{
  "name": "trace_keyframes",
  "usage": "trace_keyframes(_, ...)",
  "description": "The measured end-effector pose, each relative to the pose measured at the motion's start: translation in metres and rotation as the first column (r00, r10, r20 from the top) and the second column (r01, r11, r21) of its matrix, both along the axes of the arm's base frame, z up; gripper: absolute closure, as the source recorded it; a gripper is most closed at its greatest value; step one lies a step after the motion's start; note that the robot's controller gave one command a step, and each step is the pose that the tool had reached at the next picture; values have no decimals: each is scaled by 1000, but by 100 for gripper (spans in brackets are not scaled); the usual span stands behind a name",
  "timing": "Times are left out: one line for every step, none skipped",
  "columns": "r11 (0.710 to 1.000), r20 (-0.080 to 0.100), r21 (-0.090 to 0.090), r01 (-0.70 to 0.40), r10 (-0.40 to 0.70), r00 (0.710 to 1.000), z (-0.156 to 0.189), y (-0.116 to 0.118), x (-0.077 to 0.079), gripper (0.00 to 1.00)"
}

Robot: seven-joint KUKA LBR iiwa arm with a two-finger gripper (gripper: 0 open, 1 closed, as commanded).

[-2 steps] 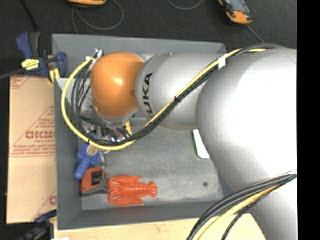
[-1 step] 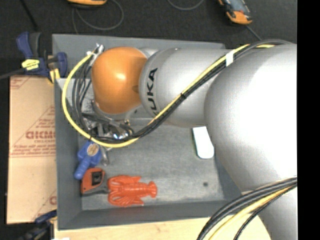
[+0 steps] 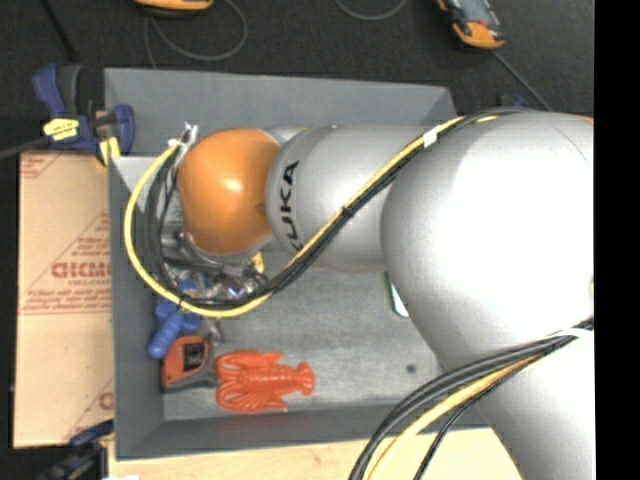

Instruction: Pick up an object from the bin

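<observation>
My gripper (image 3: 207, 275) reaches down in the left part of the bin, under the arm's orange cover, and mostly its metal body shows. A blue plastic piece (image 3: 166, 328) lies just below it, close to the bin's left wall. Beneath that sits an orange and black tape measure (image 3: 185, 362). A red toy lobster (image 3: 263, 381) lies flat along the bin's front wall, to the right of the tape measure. I see nothing between the gripper's fingers.
The arm covers the middle and right of the bin. A pale, green-edged thing (image 3: 397, 298) peeks out from under the arm at the right. Bare grey floor shows between the lobster and the arm.
</observation>
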State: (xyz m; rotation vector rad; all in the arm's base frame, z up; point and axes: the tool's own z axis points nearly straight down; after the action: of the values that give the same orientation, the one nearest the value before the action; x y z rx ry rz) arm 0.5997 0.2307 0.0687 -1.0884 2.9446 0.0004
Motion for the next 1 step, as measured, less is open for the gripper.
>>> trace_keyframes(997, 1, 1, -83, 83, 997, 2, 6, -13, 100)
